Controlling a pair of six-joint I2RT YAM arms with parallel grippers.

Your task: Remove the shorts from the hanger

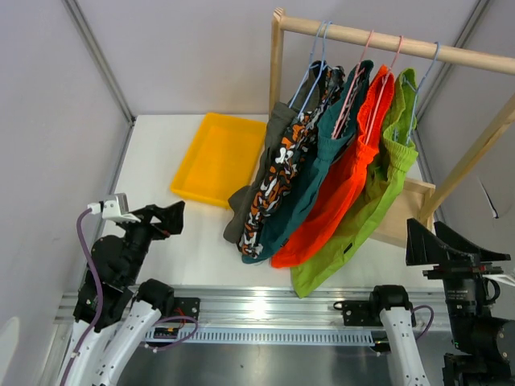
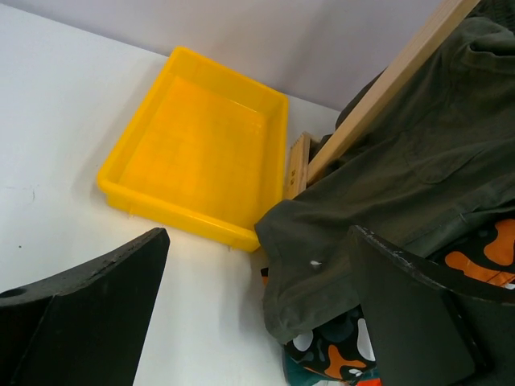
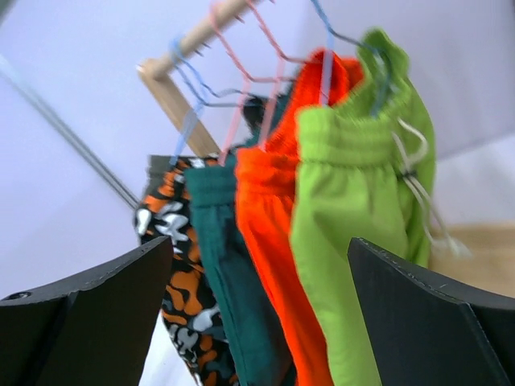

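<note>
1. Now your left gripper (image 1: 167, 217) sits wide open and empty, near the yellow tray (image 1: 217, 157).
2. Your right gripper (image 3: 259, 269) gapes wide too, holding nothing.
3. All five shorts (image 1: 338, 193) hang side by side on hangers (image 1: 309, 74) from the wooden rail (image 1: 378, 39).

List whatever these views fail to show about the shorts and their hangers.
- Olive-grey shorts: upper part and hanger are cut off by the left wrist view's top edge; in the top view the camouflage shorts cover most of it.
- Hangers: the right wrist view is blurred, so how the waistbands attach is unreadable.
- Dark teal shorts: right side is hidden under the orange-red shorts in the top view.
</note>
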